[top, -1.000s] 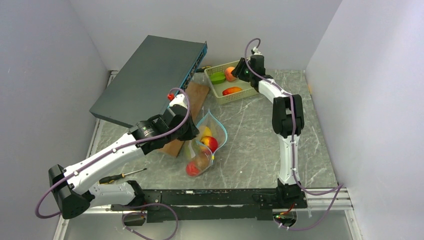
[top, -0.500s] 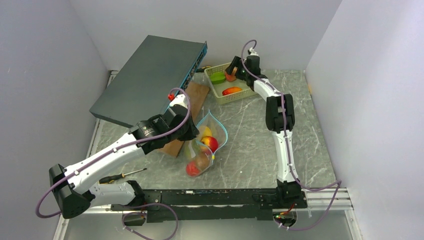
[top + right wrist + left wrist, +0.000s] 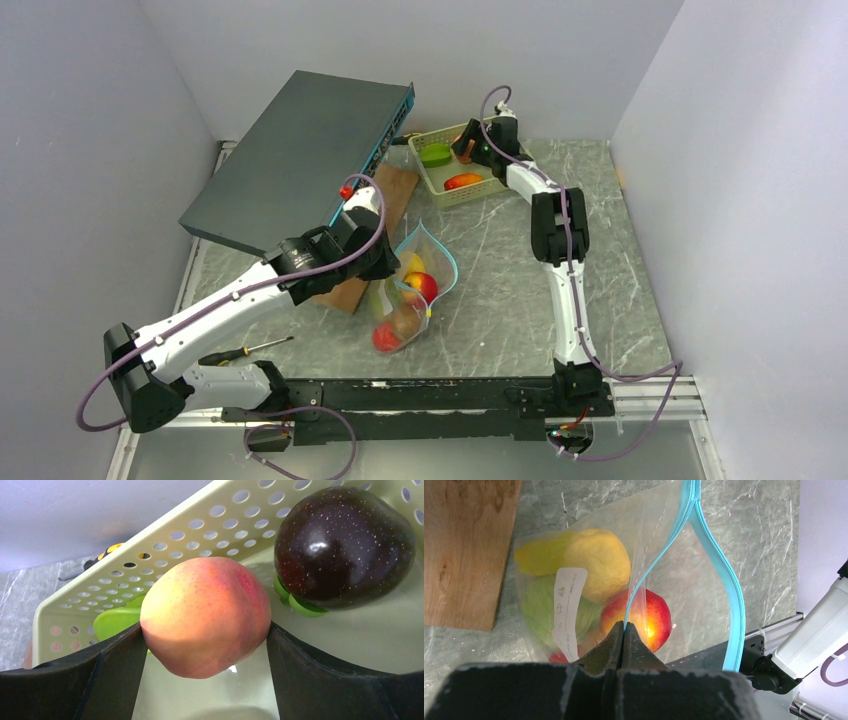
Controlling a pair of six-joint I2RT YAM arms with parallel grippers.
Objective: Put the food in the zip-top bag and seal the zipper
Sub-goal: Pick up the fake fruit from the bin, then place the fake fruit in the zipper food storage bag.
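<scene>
Teal-blue marks the zipper [image 3: 659, 560], and the left gripper [image 3: 624, 630] has its fingers closed flat on the near strip, holding that lip up so the mouth gapes toward the far strip. The zip-top bag [image 3: 659, 525] lies on the grey marbled tabletop [image 3: 500, 270] beside a wooden board [image 3: 464, 550]. It already holds a yellow piece [image 3: 596, 562], a red-and-yellow piece [image 3: 649, 620] and a light green piece [image 3: 541, 610]. Across the tabletop, well apart from the bag, the right gripper [image 3: 205, 630] reaches into the pale green basket [image 3: 165, 535]. Its fingers stand wide and meet both flanks of the peach [image 3: 205, 600], so they read as closed on it. The peach sits low in the basket, and I cannot tell whether it has left the floor. A dark purple fruit [image 3: 345, 540] lies just beside it, and a green piece [image 3: 112, 620] lies on the other side. The step in hand appears to be taking the peach out. The round, glossy toy could squirt from a grip placed off its widest line, so the hold should stay centred. The lift should go straight up, clearing the perforated wall before any sideways travel and sparing the purple fruit a nudge. Release belongs between the two strips, over the open mouth.
</scene>
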